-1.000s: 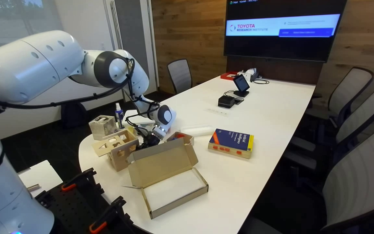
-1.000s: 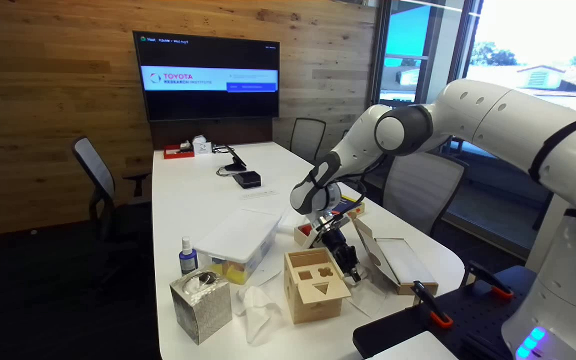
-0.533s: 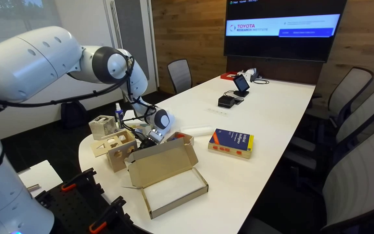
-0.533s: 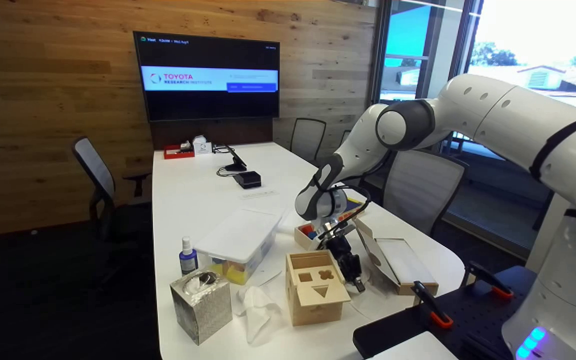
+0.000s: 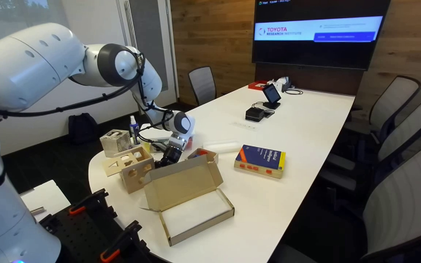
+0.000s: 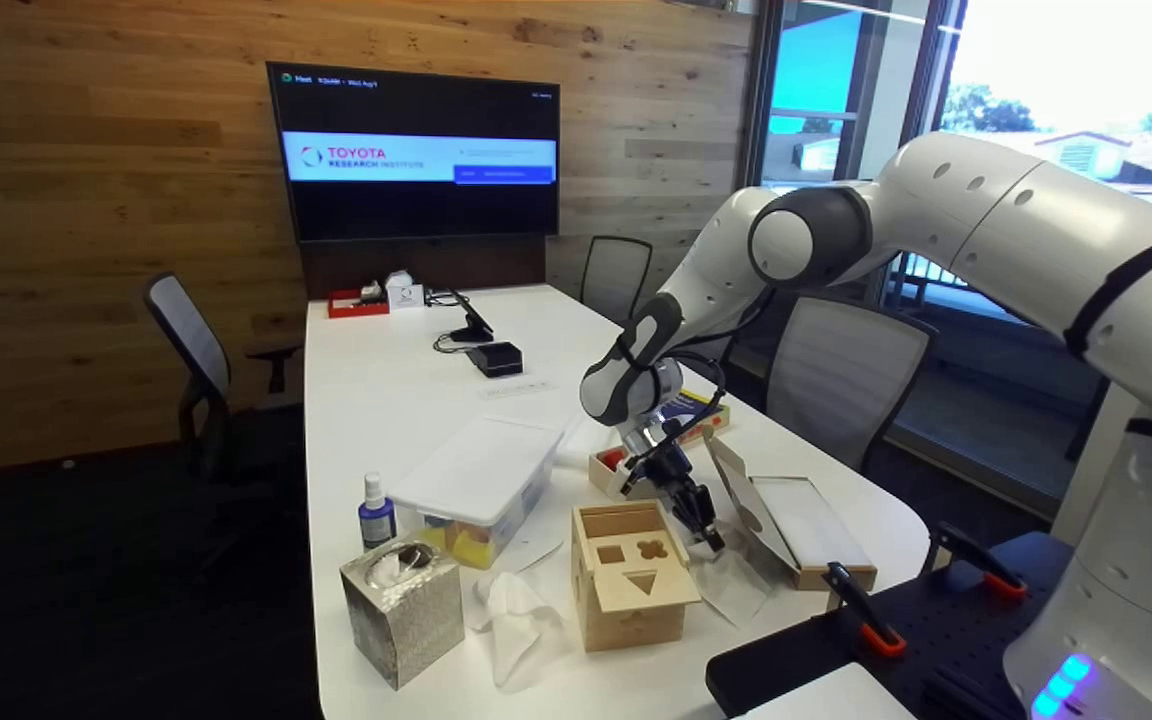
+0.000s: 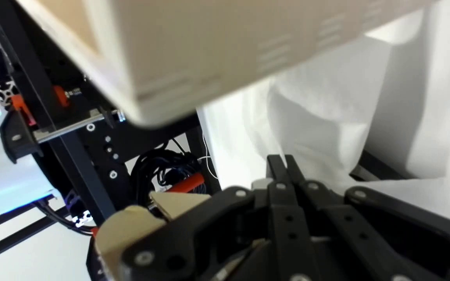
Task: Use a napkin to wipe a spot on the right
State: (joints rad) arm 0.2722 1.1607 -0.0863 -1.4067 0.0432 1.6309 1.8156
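Gripper: fingers closed up, tips together, pinching napkin. Rest of napkin spreads out below tips on the table, btwn wooden box & opened carton. Can't tell if tips touch table; carton's raised lid hides them in an ext. view. Slot's tight: box wall just beside fingers on one side, lid nr on the other. Napkin's low corner is nr table edge, by black stand. Small tray nr wrist, book past it. More room w/ the wider strip of table btwn carton/book & the long edge beyond. Other side of box: loose tissue, tissue box, spray bottle, plastic tub.
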